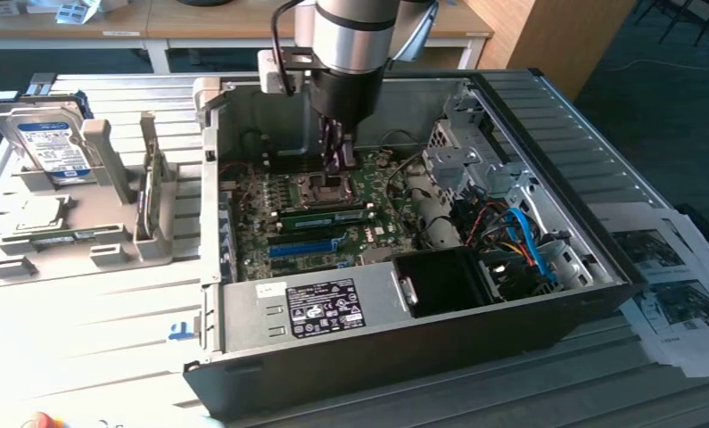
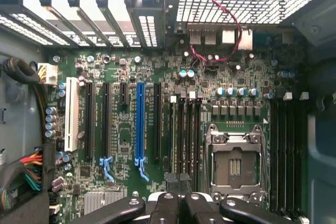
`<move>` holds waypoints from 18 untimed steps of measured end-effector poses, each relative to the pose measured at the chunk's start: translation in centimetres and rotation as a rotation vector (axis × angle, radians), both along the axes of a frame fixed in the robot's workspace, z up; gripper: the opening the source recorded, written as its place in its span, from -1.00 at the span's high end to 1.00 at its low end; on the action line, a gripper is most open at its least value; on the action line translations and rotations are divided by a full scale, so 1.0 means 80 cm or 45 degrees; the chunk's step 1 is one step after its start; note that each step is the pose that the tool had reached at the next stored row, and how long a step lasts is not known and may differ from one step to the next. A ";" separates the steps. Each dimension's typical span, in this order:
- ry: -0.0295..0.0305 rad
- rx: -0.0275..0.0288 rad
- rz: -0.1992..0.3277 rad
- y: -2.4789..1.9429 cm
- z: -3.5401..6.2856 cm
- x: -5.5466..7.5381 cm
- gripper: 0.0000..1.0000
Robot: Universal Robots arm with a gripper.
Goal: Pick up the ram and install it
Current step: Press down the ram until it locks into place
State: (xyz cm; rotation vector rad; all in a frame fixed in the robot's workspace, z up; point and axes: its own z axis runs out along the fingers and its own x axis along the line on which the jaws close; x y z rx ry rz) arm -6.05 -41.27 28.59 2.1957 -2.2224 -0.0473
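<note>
Exterior view: the gripper (image 1: 336, 153), jaws pressed together, hangs inside the case (image 1: 592, 294) above the motherboard (image 1: 318, 223). The ram (image 1: 328, 217) sits in a slot; installation appears largely complete.

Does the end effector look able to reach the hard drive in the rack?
Probably, though not directly: the hard drive stands uncovered, but the end effector sits inside the computer case, whose wall lies between.

1 open PC case (image 1: 330, 312), 1 hard drive (image 1: 51, 143) on rack, 1 RAM stick (image 1: 328, 216) seated on mobo, 1 empty CPU socket (image 2: 234, 166), 1 blue PCI slot (image 2: 139, 124), 1 gripper (image 2: 181, 195).
</note>
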 end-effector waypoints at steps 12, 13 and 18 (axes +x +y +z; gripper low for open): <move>0.0007 0.0001 0.000 0.0000 0.000 0.018 0.80; 0.0007 0.0001 0.000 0.0000 0.000 0.018 0.80; 0.0008 0.0001 0.000 0.0001 0.002 0.018 0.80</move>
